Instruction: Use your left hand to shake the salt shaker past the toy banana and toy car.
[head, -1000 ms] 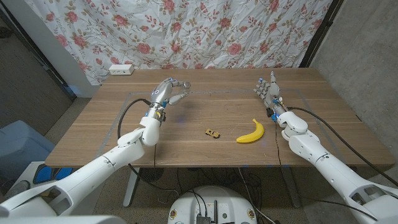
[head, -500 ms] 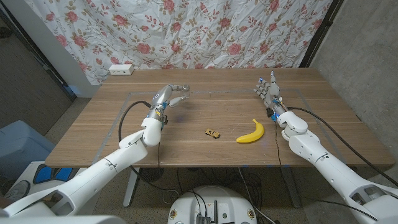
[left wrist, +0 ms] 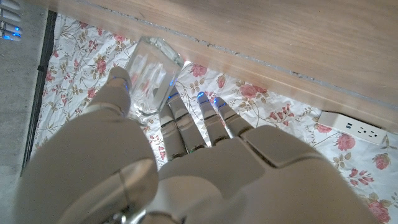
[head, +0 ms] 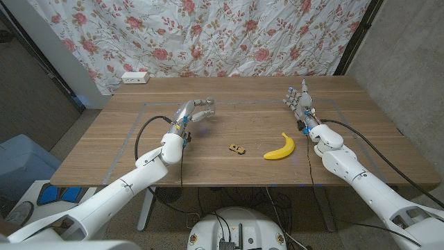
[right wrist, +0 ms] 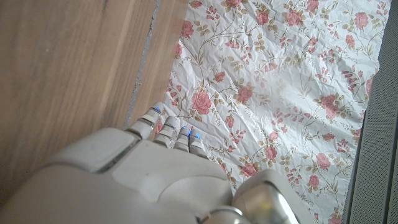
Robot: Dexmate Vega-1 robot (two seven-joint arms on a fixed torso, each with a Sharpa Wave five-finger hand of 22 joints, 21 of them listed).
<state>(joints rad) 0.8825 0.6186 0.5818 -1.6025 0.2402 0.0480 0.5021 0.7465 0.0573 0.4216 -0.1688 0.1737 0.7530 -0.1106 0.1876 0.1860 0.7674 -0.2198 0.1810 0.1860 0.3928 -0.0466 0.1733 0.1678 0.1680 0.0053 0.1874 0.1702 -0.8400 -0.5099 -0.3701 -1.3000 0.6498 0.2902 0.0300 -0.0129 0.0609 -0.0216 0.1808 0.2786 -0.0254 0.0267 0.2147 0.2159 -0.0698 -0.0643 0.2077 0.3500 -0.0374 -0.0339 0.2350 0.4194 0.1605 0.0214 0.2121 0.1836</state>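
Observation:
My left hand (head: 192, 111) is raised over the left middle of the table, and it pinches a clear glass salt shaker (head: 208, 106) between thumb and fingers. The left wrist view shows the shaker (left wrist: 149, 73) at the fingertips (left wrist: 118, 81) of that hand (left wrist: 186, 168). A small yellow toy car (head: 237, 148) lies near the front middle of the table, with a yellow toy banana (head: 280, 147) just to its right. Both are nearer the front edge than the shaker and to its right. My right hand (head: 300, 99) stands at the far right, fingers up and apart, holding nothing.
A white power strip (head: 135, 77) lies at the table's far left corner, seen too in the left wrist view (left wrist: 351, 127). A floral curtain (head: 229, 35) hangs behind the wooden table (head: 229, 173). A taped outline (head: 142, 114) marks the tabletop.
My left hand has carried the shaker a little to the right and lower toward the table. The right hand, car and banana have not moved.

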